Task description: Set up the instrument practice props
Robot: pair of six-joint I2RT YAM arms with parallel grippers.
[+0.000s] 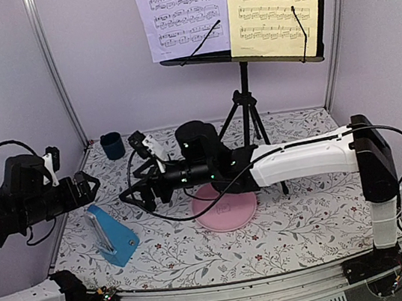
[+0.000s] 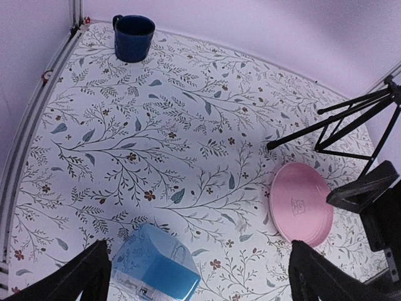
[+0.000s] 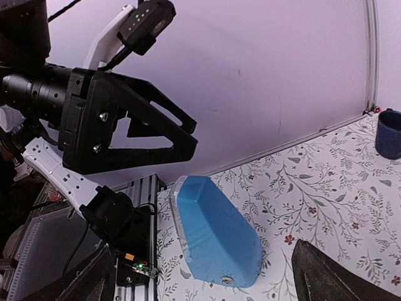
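The black music stand (image 1: 248, 98) stands at the back of the table on its tripod. A lilac sheet (image 1: 182, 13) and a yellow sheet (image 1: 278, 6) rest side by side on its desk. At the near left of the floral mat is the blue metronome (image 1: 114, 235). My left gripper (image 1: 91, 188) hangs open above and just left of it; in the left wrist view the metronome (image 2: 156, 266) lies low between those fingers (image 2: 81, 279). My right gripper (image 1: 134, 197) is open too, level with and right of the metronome (image 3: 216, 235), facing it.
A pink plate (image 1: 225, 207) lies mid-table under the right forearm. A dark blue cup (image 1: 112, 145) stands in the back left corner. The stand's legs (image 2: 351, 119) spread behind the plate. Frame posts and purple walls close in the sides.
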